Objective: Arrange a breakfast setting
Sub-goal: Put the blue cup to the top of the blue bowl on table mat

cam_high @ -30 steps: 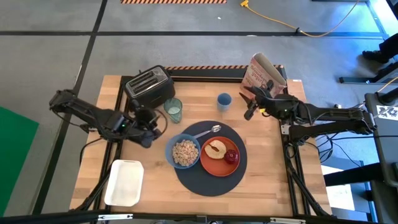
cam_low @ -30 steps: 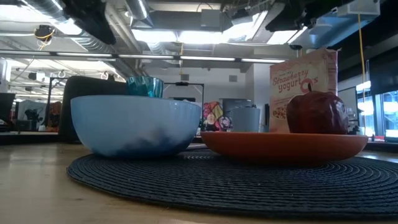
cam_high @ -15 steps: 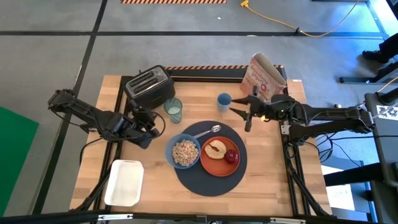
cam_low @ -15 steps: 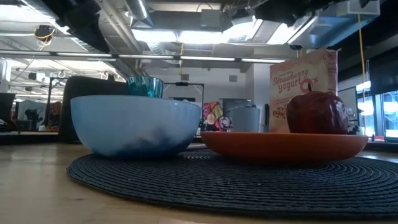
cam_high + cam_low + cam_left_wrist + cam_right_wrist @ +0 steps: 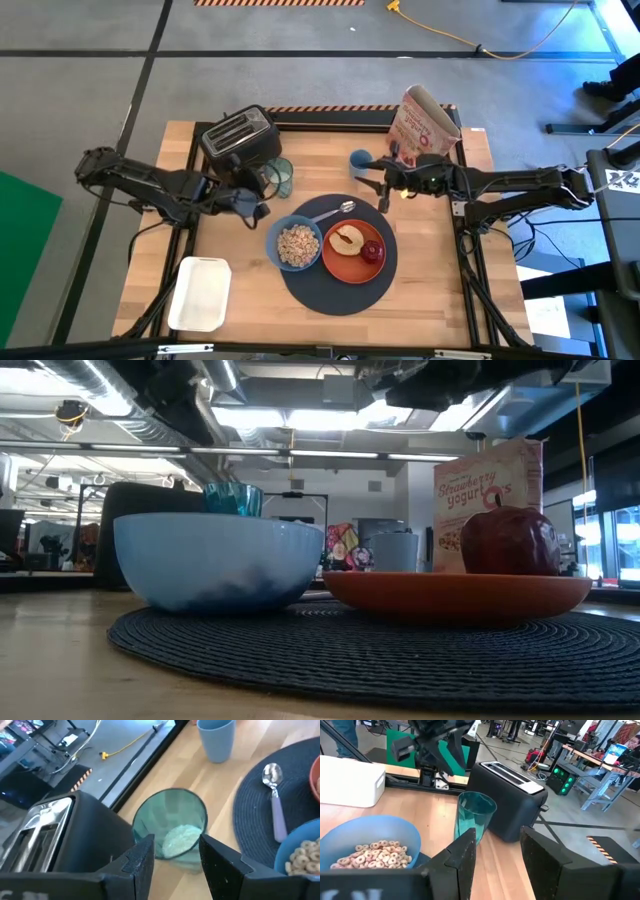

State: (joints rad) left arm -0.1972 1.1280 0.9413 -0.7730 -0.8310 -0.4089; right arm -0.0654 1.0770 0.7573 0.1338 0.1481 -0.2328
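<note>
The dark blue-grey round mat (image 5: 338, 272) lies on the wooden table. On it rest the blue bowl (image 5: 296, 243) with cereal, the orange plate (image 5: 354, 250) with a red apple (image 5: 512, 542), and the metal spoon (image 5: 333, 210). The translucent green tumbler (image 5: 279, 176) stands on the wood beside the black toaster (image 5: 240, 138). My left gripper (image 5: 256, 205) is open just near-left of the tumbler (image 5: 172, 827) and touches nothing. My right gripper (image 5: 381, 190) is open above the mat's far right edge, between the spoon and a blue cup (image 5: 360, 161).
A cereal box (image 5: 428, 122) stands at the far right, close behind my right arm. A white rectangular tray (image 5: 200, 293) lies at the near left. The toaster (image 5: 45, 830) stands close behind the tumbler. Bare wood shows at the near right.
My right gripper has swung from beside the cereal box toward the table's left and nearer, ending over the mat's far edge. My left gripper has shifted a little toward the right, closer to the tumbler. The things on the table have stayed put.
</note>
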